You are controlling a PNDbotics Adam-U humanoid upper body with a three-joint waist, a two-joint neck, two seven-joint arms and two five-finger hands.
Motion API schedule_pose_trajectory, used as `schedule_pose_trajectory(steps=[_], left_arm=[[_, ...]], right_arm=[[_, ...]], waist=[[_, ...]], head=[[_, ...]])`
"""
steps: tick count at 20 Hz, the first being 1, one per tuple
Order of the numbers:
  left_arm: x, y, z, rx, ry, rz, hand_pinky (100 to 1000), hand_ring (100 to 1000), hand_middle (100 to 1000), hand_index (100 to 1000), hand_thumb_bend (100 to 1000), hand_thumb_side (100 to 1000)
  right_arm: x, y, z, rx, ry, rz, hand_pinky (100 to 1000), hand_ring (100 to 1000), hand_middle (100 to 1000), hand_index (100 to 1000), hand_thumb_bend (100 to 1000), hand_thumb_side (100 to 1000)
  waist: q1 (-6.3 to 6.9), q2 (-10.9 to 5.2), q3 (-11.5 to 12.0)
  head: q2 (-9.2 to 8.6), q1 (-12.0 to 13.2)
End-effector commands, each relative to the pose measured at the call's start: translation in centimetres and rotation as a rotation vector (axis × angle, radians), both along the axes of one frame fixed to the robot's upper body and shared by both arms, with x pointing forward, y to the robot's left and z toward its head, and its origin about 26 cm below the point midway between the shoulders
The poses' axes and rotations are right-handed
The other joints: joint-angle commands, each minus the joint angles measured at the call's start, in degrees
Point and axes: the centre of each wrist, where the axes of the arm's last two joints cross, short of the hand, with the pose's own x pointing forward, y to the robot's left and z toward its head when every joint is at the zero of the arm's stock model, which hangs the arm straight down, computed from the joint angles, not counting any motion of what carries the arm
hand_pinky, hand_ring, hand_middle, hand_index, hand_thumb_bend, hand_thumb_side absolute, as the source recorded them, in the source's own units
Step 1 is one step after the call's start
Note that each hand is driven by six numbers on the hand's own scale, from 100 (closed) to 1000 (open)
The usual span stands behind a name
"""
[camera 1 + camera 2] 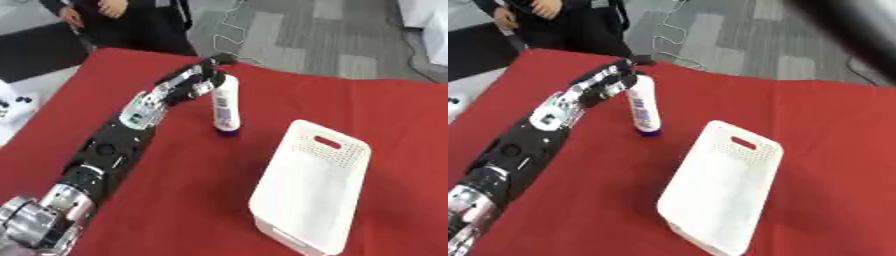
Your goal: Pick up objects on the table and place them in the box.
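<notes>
A white bottle (226,104) with a blue cap at the bottom and a printed label stands on the red table (175,200), leaning slightly. My left hand (186,83) comes in from the lower left and sits against the bottle's upper left side. Its fingers are relaxed and spread, with one fingertip reaching over the bottle's top. They do not close round it. The white perforated box (306,190) lies to the bottle's right with nothing in it, its cut-out handle toward the far end. My right hand shows in neither view.
A dark blurred shape (855,30) crosses the upper right corner of the right eye view. Grey carpet (306,35) with a thin cable lies beyond the table's far edge. A white surface (13,105) with small dark items stands off the left edge.
</notes>
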Motion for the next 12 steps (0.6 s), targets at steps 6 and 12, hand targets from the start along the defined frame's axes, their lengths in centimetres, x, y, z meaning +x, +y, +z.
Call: schedule_pose_trajectory(steps=[6, 12], left_arm=[[0.84, 0.57, 2.12, 0.115, -0.129, -0.133, 1000, 750, 916, 1000, 100, 703], [0.91, 0.68, 2.11, 0.139, -0.134, -0.132, 1000, 751, 922, 1000, 100, 697]], right_arm=[[0.06, -0.18, 1.29, -0.265, -0.197, 0.174, 160, 335, 397, 421, 100, 999], [0.12, -0.13, 1.39, -0.265, -0.199, 0.179, 161, 335, 397, 421, 100, 1000]], waist=[[0.11, -0.47, -0.4], [0.14, -0.32, -0.6]], head=[[-0.25, 0.5], [-0.25, 0.4]])
